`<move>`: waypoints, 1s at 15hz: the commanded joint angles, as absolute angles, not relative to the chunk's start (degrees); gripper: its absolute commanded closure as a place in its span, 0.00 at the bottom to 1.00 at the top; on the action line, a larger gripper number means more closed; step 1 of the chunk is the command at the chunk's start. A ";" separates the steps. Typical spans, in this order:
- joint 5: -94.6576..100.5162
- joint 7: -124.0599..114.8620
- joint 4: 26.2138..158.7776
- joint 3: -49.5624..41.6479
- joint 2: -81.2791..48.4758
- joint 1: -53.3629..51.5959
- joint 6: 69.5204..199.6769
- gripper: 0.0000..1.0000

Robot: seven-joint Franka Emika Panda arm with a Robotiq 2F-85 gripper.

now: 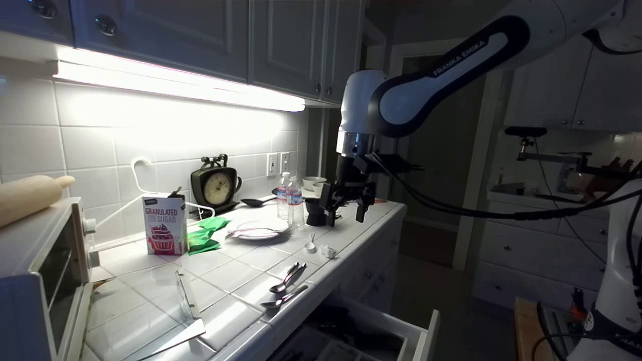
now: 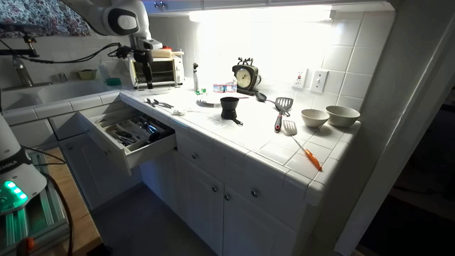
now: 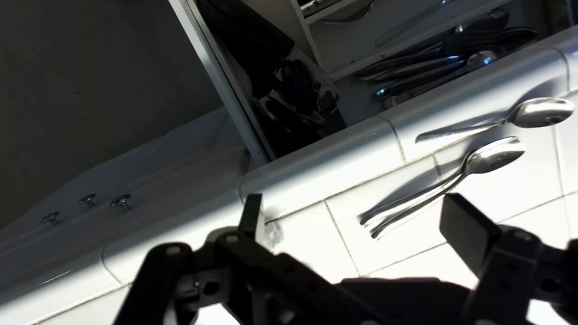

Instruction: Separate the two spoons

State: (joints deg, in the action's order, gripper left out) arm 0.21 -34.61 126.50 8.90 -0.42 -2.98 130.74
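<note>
White-tiled worktop [image 1: 225, 276], pulled-out drawer [image 2: 153, 151] below its edge: two metal spoons [image 3: 478, 163], bowls overlapping, handles splayed, lie near the drawer, farther from it than a lone spoon [image 3: 515, 118]. Pincer [image 1: 346, 217]: spread wide, nothing held. Advisable: nip only the handle farther from the drawer, lift slightly, draw it away.

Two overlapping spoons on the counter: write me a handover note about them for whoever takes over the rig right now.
Tool: open, gripping nothing, raised above the tiled counter.
Where things are: the two metal spoons lie on the tiled counter, overlapping at their bowl ends. A third metal spoon lies apart from them, nearer the open drawer.
Done: the pair is not yet separated.
Left: grip one of the pair and set it clear of the other.
</note>
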 commanded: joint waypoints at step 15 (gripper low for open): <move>-1.90 -37.12 123.59 6.65 -16.01 -7.90 155.60 0.00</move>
State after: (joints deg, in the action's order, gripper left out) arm 0.09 -39.57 125.11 7.93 -13.01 -6.55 151.17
